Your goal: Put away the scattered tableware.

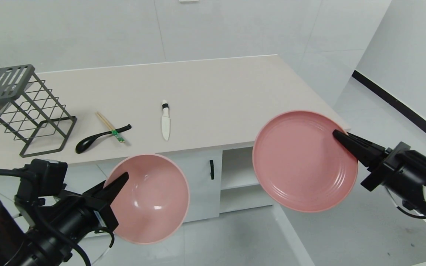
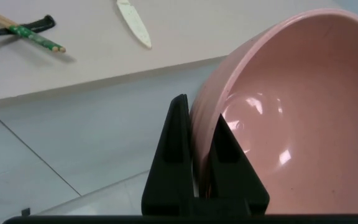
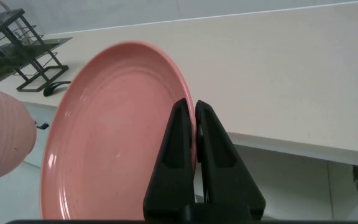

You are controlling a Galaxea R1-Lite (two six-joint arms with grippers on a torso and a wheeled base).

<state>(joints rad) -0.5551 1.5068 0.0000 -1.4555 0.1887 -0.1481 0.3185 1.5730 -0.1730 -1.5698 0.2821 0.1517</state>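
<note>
Left wrist view: bowl (image 2: 303, 124) cut by right and bottom edges; strip of rim hidden between fingers of left gripper (image 2: 199, 112) pinching it. Spoon (image 2: 39, 23) and chopsticks (image 2: 33, 36) run off left edge; knife (image 2: 134, 22) handle off top. Right wrist view: plate (image 3: 110, 137) bottom cut off; rim patch hidden inside right gripper (image 3: 192, 109) clamp; bowl mostly past left edge. Head view: chopsticks cover bit of spoon handle; plate blocks part of cabinet (image 1: 237, 173).

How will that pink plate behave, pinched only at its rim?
The pink plate shows no sag hanging from the right gripper, so it is probably stiff. Its glossy, ridged surface looks smooth, so it might slip or swing in so narrow a grip. It seems light, likely plastic.
</note>
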